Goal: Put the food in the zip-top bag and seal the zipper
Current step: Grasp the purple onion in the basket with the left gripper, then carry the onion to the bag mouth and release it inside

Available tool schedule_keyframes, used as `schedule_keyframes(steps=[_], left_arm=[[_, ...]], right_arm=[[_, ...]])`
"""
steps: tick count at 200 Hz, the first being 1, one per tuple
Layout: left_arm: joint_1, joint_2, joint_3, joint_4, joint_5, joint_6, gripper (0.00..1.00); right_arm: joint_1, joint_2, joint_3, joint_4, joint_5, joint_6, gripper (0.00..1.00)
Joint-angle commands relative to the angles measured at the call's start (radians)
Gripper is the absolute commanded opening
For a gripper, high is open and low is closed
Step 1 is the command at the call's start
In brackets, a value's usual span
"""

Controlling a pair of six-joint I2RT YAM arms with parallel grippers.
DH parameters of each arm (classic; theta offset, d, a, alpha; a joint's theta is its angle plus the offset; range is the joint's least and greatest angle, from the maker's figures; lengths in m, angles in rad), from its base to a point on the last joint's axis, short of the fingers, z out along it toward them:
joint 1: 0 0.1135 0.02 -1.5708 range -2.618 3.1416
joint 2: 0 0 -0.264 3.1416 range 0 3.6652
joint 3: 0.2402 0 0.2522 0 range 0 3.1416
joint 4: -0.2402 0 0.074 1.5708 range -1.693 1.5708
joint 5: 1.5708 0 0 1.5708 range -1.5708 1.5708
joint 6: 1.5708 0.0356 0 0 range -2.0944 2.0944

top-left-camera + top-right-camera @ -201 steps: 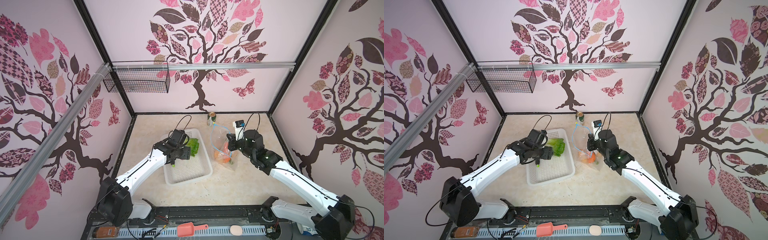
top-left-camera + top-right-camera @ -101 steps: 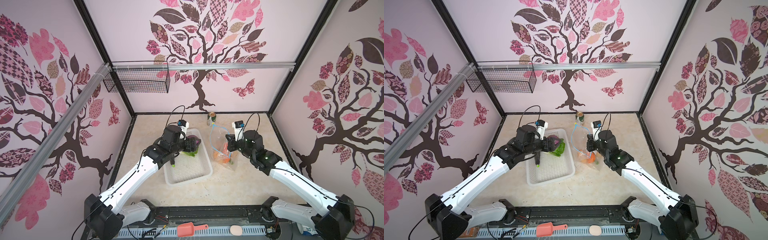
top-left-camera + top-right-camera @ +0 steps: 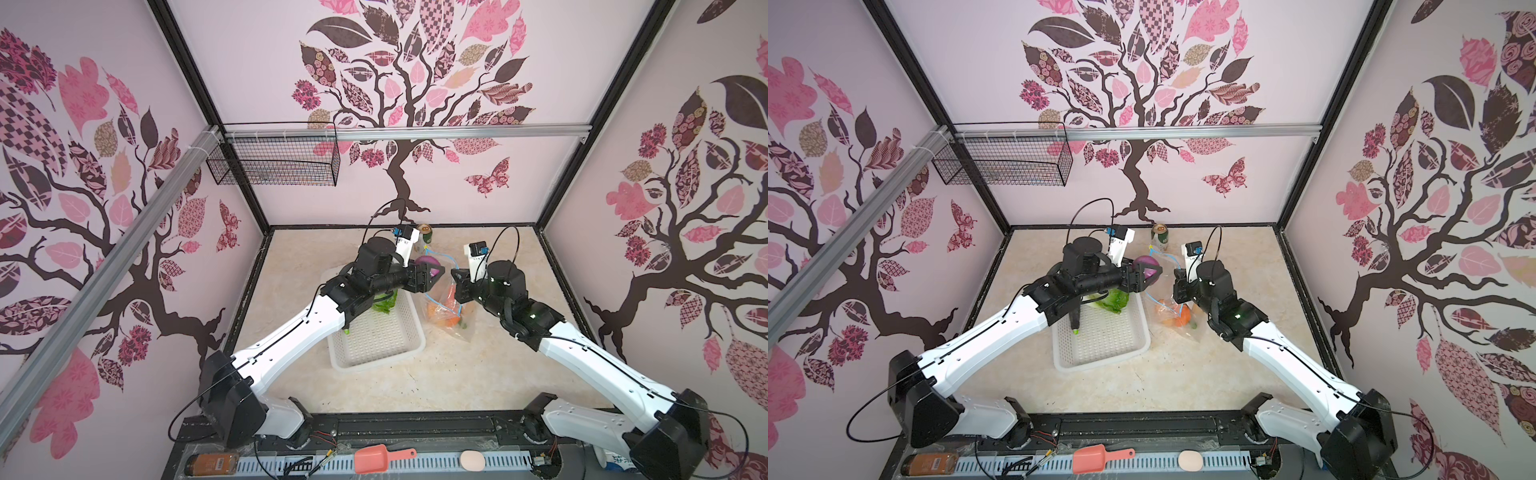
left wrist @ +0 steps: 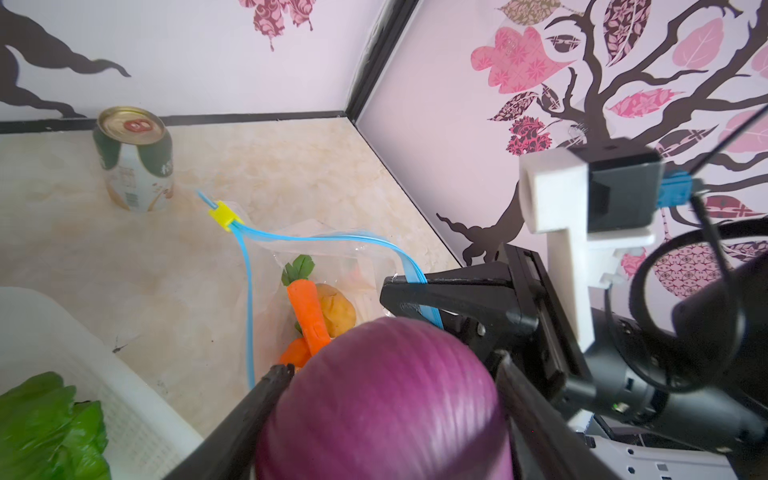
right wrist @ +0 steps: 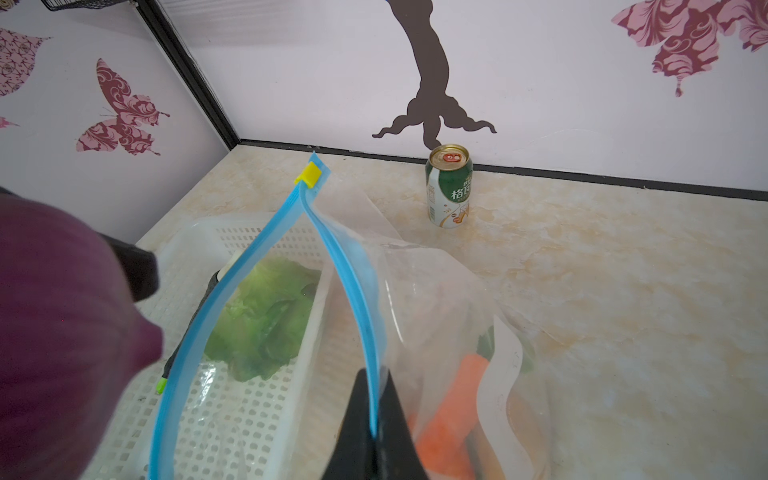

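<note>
Now a round purple toy onion (image 4: 386, 407) is seen clamped in the left gripper (image 3: 1151, 275), held up in the air just beside the open mouth of the large clear crinkly zip-top bag (image 5: 436, 299). The jaws are spread wide around it, since a bulky thing is being carried. Across from it, one lip of the thin light-blue zipper (image 5: 345, 266) is pinched by the right gripper (image 5: 376, 386), its jaws pressed fully together on the strip. That lip is lifted, it may be judged, so that the mouth is propped open. The other lip is left to sag toward the white perforated plastic basket (image 3: 1100, 345), and a loop is formed between the two.

The zipper's long axis is laid from the small yellow slider tab (image 4: 222, 216), at the far end near the green-and-white drink can (image 5: 449, 187), back to the pinched point. The mouth is faced upward and toward the left arm. The bag's body is rested on the marbled tabletop (image 3: 1183, 374), between basket and right arm, with an orange carrot (image 4: 305, 307) and a tan potato (image 4: 338, 309) already inside. In the basket, green lettuce (image 3: 1113, 300) and a dark cucumber (image 3: 1074, 320) are left waiting. Nothing is sealed yet. The drop of the onion is judged to be the step in hand.
</note>
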Motion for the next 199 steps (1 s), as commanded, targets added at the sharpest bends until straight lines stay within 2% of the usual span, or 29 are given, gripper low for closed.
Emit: schedule_keyframes(steps=[1,60,130,156,199], left_arm=[[-0.007,0.040,0.042,0.043,0.011,-0.014,0.62],[-0.014,0.124,0.048,0.006,-0.076,-0.019,0.61],[-0.102,0.273,0.239,-0.263,-0.234,0.069,0.62],[-0.111,0.318,0.286,-0.322,-0.254,0.063,0.63],[-0.119,0.343,0.325,-0.380,-0.279,0.068,0.72]], right_arm=[[0.002,-0.023,-0.004,0.009,0.000,0.011,0.00],[0.002,-0.049,-0.014,0.020,0.006,0.013,0.00],[0.002,-0.050,-0.023,0.043,-0.044,0.018,0.00],[0.002,-0.047,-0.023,0.043,-0.046,0.016,0.00],[0.003,-0.041,-0.023,0.041,-0.048,0.014,0.00]])
